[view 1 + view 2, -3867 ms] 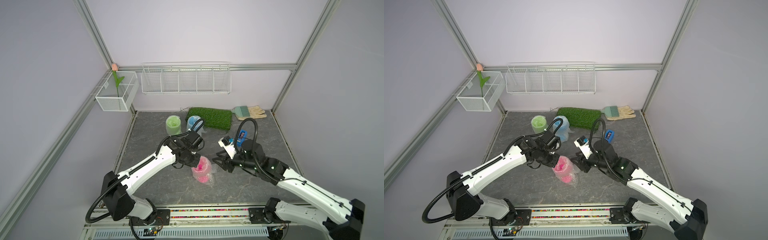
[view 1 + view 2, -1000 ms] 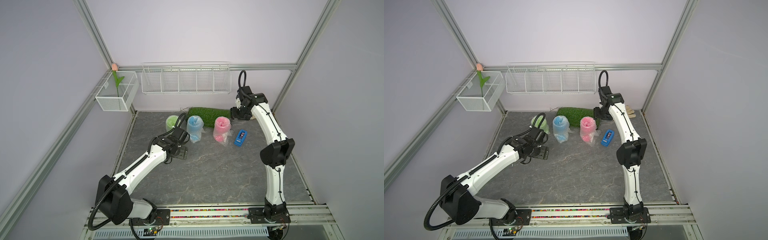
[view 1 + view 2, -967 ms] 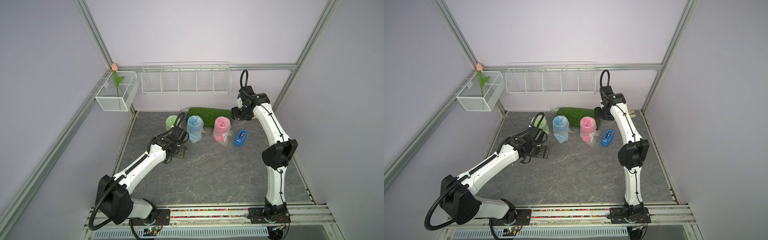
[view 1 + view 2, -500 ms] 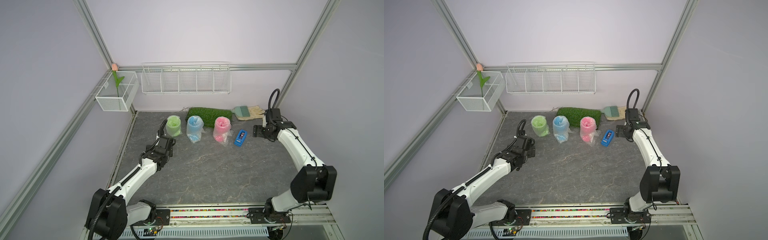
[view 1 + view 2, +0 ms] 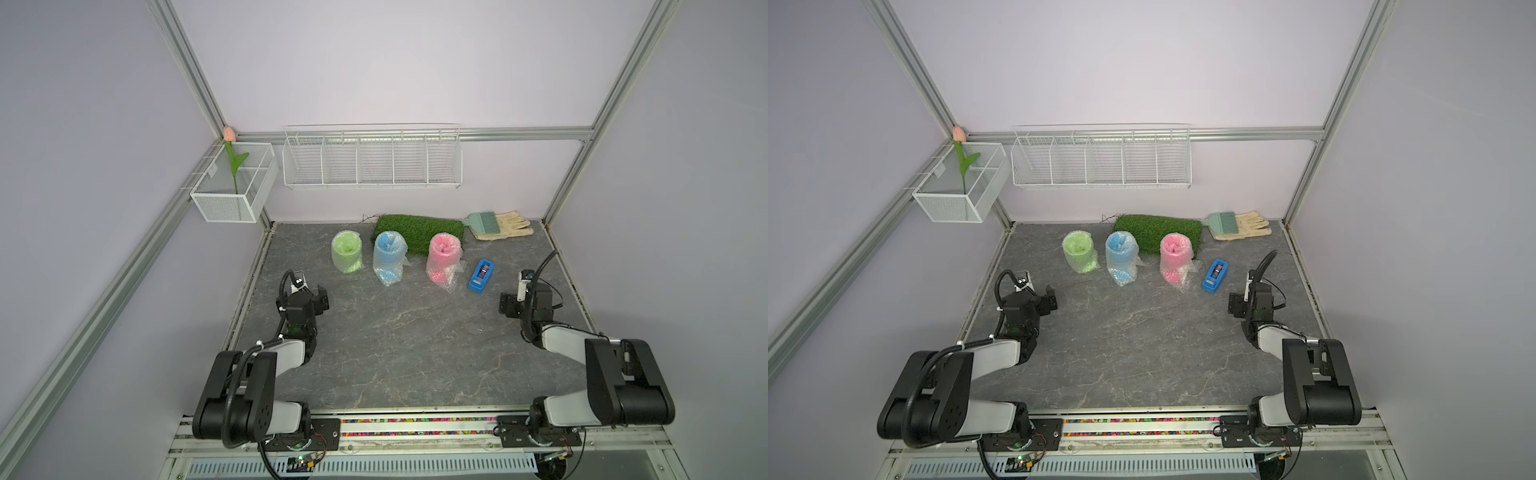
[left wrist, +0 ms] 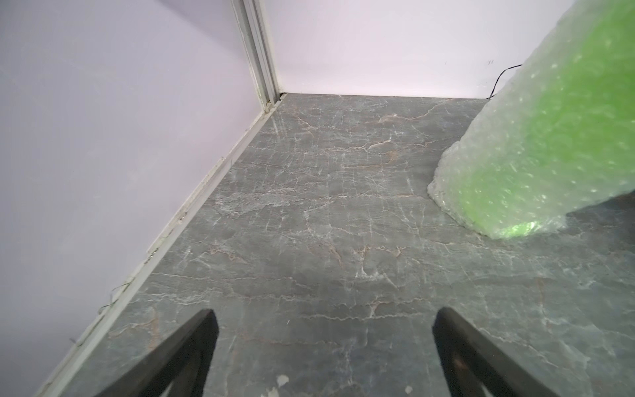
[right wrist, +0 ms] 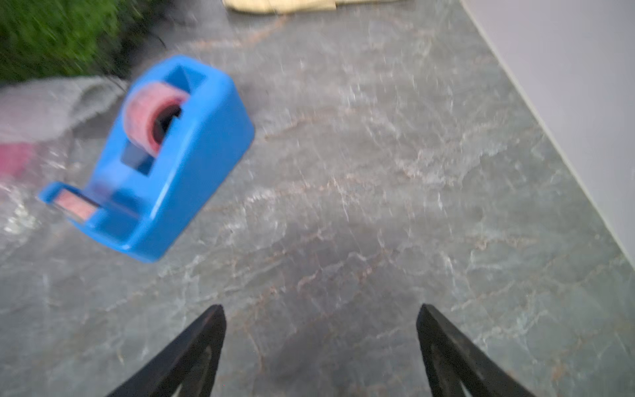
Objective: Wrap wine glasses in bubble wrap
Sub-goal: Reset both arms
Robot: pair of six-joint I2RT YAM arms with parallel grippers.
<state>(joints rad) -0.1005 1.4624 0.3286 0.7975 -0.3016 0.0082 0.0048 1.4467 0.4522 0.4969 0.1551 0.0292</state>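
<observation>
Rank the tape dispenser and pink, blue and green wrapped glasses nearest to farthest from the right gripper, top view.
1. Tape dispenser, beside right gripper.
2. Pink glass, row's right end.
3. Blue glass, middle.
4. Green glass, left end.

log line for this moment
task: looks done | green glass, blue glass, pink glass: wrapped, in a row | left gripper: open, empty | right gripper: open, empty
</observation>
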